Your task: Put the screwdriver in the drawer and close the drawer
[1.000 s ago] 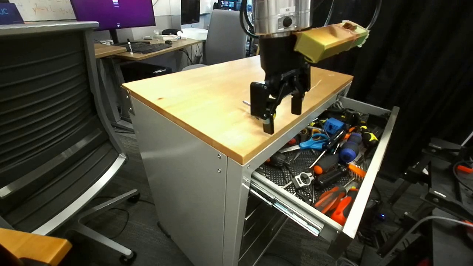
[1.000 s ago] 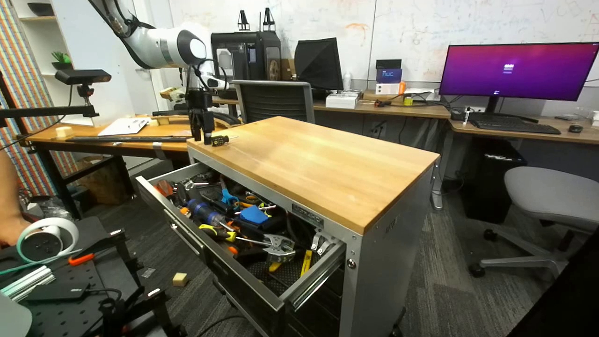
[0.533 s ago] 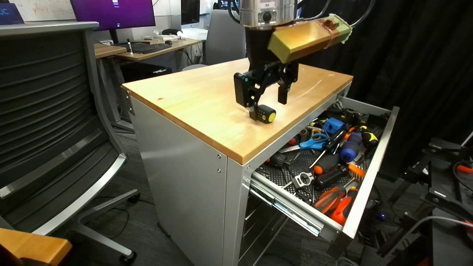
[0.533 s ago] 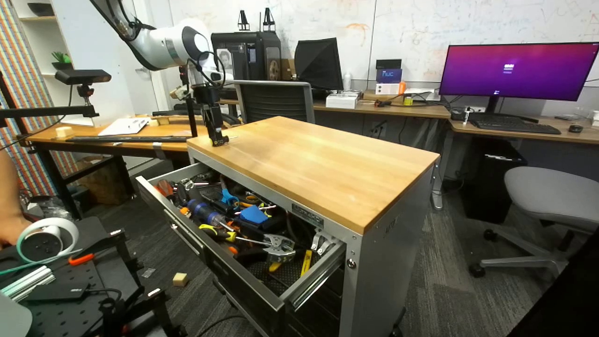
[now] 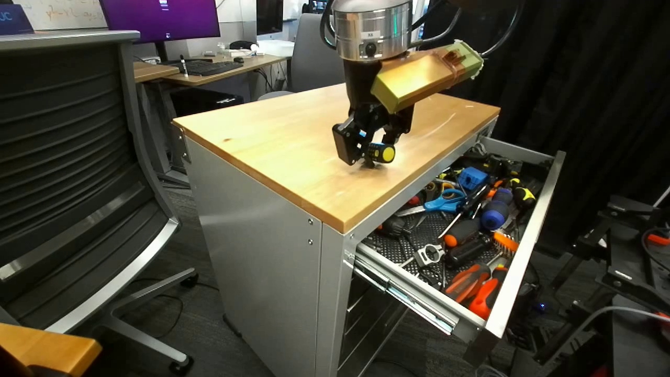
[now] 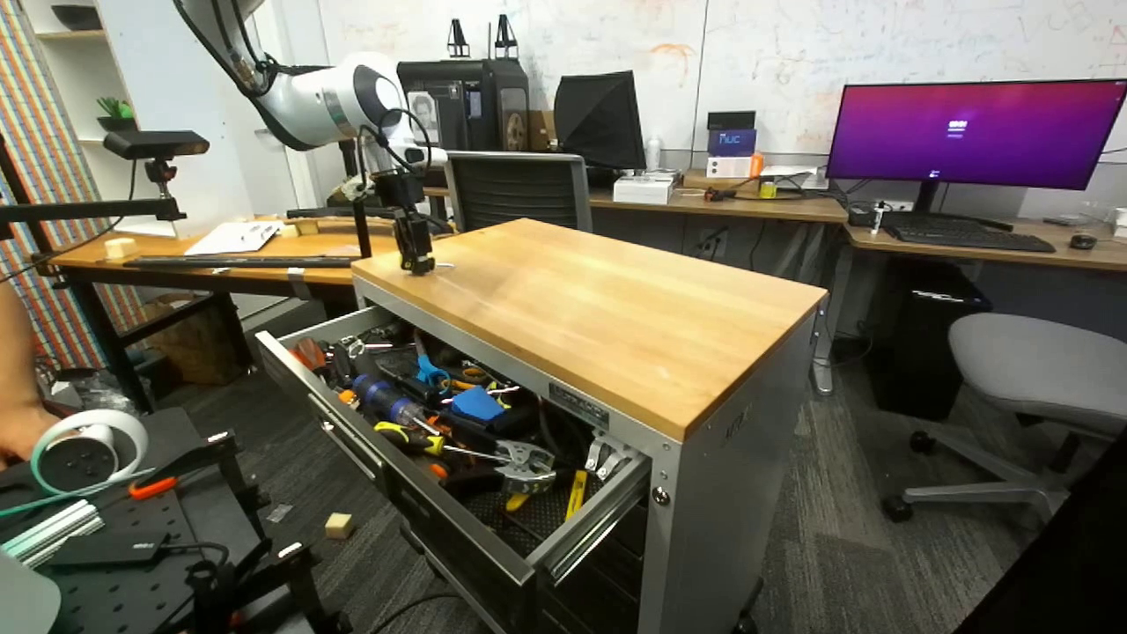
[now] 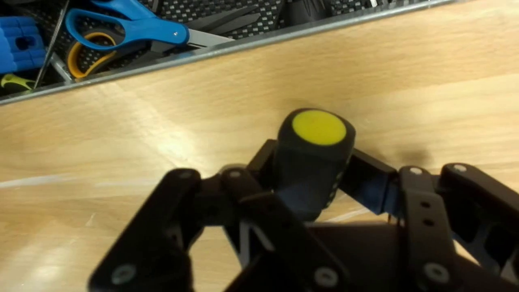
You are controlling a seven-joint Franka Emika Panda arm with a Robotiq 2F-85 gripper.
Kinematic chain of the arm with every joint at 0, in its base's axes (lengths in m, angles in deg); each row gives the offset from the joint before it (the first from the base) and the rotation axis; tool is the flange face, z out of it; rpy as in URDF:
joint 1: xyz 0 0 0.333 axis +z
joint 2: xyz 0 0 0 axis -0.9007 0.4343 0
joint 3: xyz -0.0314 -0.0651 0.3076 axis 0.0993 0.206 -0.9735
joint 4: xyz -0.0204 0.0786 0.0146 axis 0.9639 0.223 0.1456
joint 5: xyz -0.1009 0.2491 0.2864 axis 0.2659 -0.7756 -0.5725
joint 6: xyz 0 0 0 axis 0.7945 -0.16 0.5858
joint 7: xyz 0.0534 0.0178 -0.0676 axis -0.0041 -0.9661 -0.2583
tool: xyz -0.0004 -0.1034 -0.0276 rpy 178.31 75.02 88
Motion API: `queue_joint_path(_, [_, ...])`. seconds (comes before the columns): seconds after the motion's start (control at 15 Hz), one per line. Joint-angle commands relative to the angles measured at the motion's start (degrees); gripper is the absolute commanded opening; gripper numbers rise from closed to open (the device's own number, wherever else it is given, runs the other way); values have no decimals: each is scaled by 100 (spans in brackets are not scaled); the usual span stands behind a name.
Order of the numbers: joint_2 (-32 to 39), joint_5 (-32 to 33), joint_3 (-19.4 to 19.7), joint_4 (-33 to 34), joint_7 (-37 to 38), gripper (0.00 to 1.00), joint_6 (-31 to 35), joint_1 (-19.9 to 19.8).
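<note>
Quickly, biggest first: the cabinet (image 5: 261,241), grey metal, stands below the claw (image 7: 313,170) in both exterior views. Next, the white arm (image 6: 321,104), reaching in from above the claw. The counter (image 5: 272,131) is the cabinet's wooden top, directly under the claw, which sits near the front edge. The drawer (image 5: 529,235) is pulled out, lower than the claw and off to its side, past that edge, loaded with loose tools (image 5: 463,230). The claw itself is black. A yellow block (image 5: 429,76) is fixed on the wrist (image 5: 371,29) just above the claw. The blue scissors (image 7: 156,30) lie in the drawer, below claw level, close to the counter's edge. A blue block (image 7: 14,52), same drawer, farther from the claw. Last, the screwdriver (image 5: 382,152), black with a yellow end: it's in the claw, which is clenched on it, pads (image 7: 361,178) against both its sides. It's roughly level, yellow end toward the drawer; thin pale shaft (image 6: 445,266) pokes out the claw's other side in an exterior view. Touching the counter or lifted, can't tell.
</note>
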Motion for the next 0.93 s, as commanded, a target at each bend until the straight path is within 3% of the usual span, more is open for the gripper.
queue_joint_path(0.0, [-216, -295, -163, -201, -634, 18, -392, -138])
queue_joint_path(0.13, [-468, -435, -215, -537, -841, 17, -704, -152])
queue_joint_path(0.27, [-749, -574, -287, -972, -977, 9, -898, -164])
queue_joint_path(0.6, [-1301, -546, -443, -1879, -881, 15, -820, -122])
queue_joint_path(0.67, [-1377, -546, -476, -1970, -879, 40, -798, -137])
queue_joint_path(0.73, [-1425, -475, -484, -2026, -821, 40, -759, -130])
queue_joint_path(0.87, [-1511, -365, -519, -2087, -887, 51, -773, -138])
